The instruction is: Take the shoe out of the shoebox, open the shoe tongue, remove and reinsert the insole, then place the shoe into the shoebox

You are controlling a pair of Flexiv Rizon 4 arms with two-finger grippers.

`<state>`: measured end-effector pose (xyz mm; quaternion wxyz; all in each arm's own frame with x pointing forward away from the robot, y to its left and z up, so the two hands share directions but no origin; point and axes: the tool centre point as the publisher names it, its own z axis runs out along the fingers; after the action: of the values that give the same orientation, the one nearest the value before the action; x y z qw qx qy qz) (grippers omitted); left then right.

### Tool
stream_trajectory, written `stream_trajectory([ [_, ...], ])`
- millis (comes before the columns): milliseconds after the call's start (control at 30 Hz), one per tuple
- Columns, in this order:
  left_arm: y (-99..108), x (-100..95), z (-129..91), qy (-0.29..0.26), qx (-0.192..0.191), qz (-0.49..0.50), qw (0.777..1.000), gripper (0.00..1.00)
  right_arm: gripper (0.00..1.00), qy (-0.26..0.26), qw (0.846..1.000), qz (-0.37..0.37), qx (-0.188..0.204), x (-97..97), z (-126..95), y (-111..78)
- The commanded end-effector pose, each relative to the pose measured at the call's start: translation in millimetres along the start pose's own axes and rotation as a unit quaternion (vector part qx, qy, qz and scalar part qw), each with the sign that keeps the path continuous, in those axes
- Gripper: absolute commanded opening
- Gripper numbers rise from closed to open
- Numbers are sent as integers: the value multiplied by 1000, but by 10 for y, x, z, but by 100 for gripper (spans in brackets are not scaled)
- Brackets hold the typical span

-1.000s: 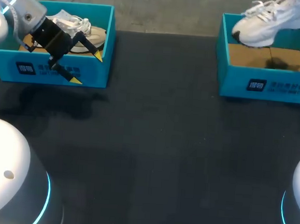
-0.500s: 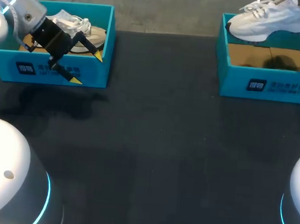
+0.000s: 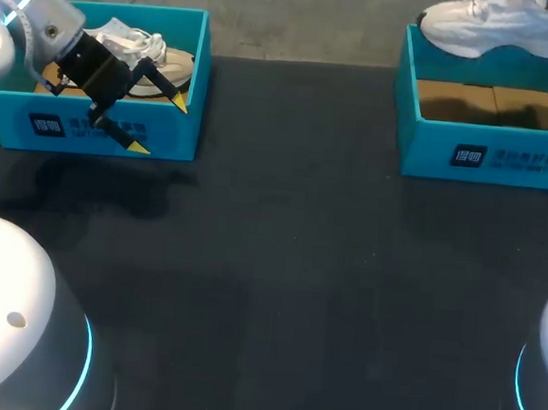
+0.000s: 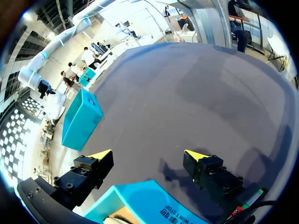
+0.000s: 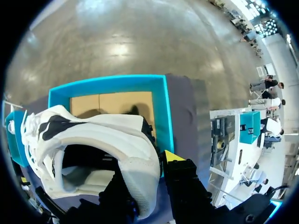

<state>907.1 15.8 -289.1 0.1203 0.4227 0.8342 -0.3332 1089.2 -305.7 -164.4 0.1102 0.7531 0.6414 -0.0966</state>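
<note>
The white shoe (image 3: 502, 23), judged light with a soft upper and a firmer heel collar, hangs over the shoebox (image 3: 487, 157) at the table's (image 3: 288, 263) far right corner, the right gripper (image 5: 152, 162) clamped on that collar, while the left gripper (image 3: 158, 126) holds its jaws wide.

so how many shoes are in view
2. One white sneaker is gripped by the right claw above the right shoebox. The other sneaker lies inside the left shoebox, by the open left claw. No others show.
</note>
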Motion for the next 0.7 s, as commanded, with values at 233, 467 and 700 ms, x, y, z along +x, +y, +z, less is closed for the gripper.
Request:
stream_trajectory([
  [233,-8,4,-2,0,-1,0,1000,100,0,3,1000,1,-20,-24,-1,-69],
  [467,-8,4,-2,0,-1,0,1000,100,0,-13,999,26,-40,-4,134,-244],
  [700,-8,4,-2,0,-1,0,1000,100,0,-25,999,22,-41,45,269,-403],
])
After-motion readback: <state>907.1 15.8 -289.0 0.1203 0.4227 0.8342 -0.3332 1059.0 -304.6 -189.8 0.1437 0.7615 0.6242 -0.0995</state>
